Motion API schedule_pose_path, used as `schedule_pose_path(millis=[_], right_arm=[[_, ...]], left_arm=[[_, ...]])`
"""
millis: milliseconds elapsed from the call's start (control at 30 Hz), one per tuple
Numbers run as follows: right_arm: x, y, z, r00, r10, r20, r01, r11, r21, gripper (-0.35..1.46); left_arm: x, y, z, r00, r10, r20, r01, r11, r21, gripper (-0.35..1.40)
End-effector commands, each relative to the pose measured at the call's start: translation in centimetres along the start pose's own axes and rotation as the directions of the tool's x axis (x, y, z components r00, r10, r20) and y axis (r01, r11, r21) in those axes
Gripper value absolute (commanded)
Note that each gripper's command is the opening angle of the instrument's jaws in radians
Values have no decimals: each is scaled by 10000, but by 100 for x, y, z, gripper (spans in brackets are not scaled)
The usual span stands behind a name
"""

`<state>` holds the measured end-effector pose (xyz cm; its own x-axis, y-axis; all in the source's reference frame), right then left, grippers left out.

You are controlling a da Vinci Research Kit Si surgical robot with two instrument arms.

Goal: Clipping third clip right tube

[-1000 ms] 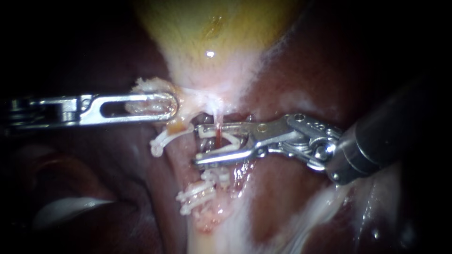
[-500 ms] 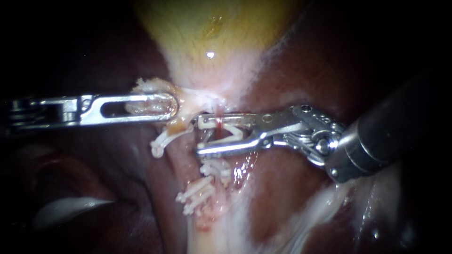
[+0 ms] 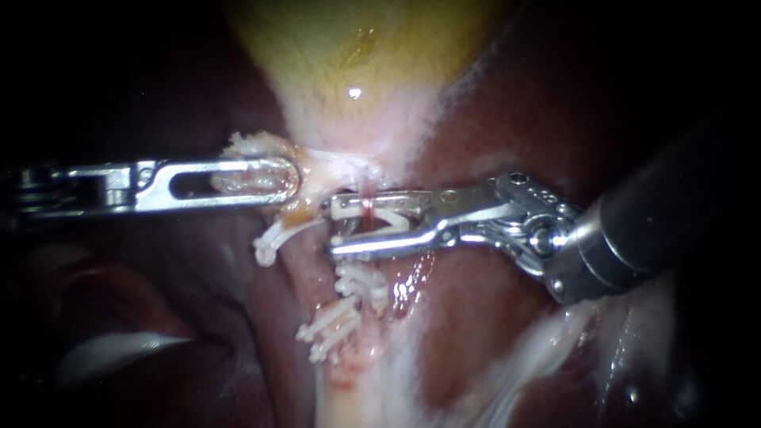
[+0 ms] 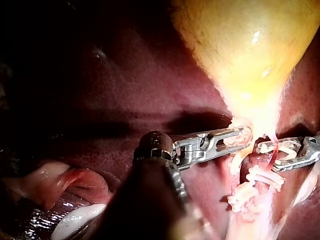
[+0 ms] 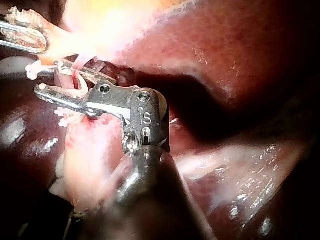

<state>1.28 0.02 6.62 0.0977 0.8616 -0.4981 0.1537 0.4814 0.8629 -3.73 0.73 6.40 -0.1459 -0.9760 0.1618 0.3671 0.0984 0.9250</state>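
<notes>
From the right, gripping an open white clip (image 3: pixel 380 218) with the right instrument (image 3: pixel 334 227), both jaws pressed to the clip's legs from two sides and a wide gap still left inside. Straddling the right tube (image 3: pixel 367 196) with that clip: a thin reddish strand dropping from the neck of the yellow gallbladder (image 3: pixel 357 55) and passing between the legs (flattened or not, impossible to tell). From the left, clenched with the left instrument (image 3: pixel 292 179) on a tuft of pale tissue (image 3: pixel 247 144) just beside that neck, jaws lying together, tissue showing through their slot. Just under those jaws, a lone closed clip (image 3: pixel 277 231) on the neighbouring strand, apart from the right instrument's tips. Beneath the right instrument's lower jaw, a cluster of closed clips (image 3: pixel 329 325) crowded on the pale stalk (image 3: pixel 349 396), the uppermost near that jaw. All around, dark red liver (image 3: pixel 507 119). In the right wrist view, much of the stalk hidden behind the instrument's own joint and shaft; in the left wrist view, nearer liver blocked likewise by the dark shaft.
</notes>
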Motion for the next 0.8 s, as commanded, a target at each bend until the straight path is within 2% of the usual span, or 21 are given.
schedule_pose_path(millis=[33, 200, 333, 467, 800], right_arm=[[-1, 0, -1, 10000, 31, -25, -31, 10000, -90, 0], [-1, 2, -4, 9995, 322, -76, -324, 9992, -216, -34], [-3, 3, -8, 9986, 472, -222, -483, 9975, -510, -35], [-8, 4, -7, 9982, 584, 149, -572, 9959, -701, -35], [-9, 5, -6, 9982, 581, 174, -567, 9958, -720, -35]], left_arm=[[0, 0, 0, 10000, -1, 8, 1, 10000, -5, -35], [0, 1, 1, 10000, 3, 9, -3, 10000, -5, -35], [1, 1, 1, 10000, 3, 10, -3, 10000, -5, -35], [0, 1, 1, 10000, 4, 9, -4, 10000, -4, -35], [1, 1, 2, 10000, 7, 11, -7, 10000, -4, -35]])
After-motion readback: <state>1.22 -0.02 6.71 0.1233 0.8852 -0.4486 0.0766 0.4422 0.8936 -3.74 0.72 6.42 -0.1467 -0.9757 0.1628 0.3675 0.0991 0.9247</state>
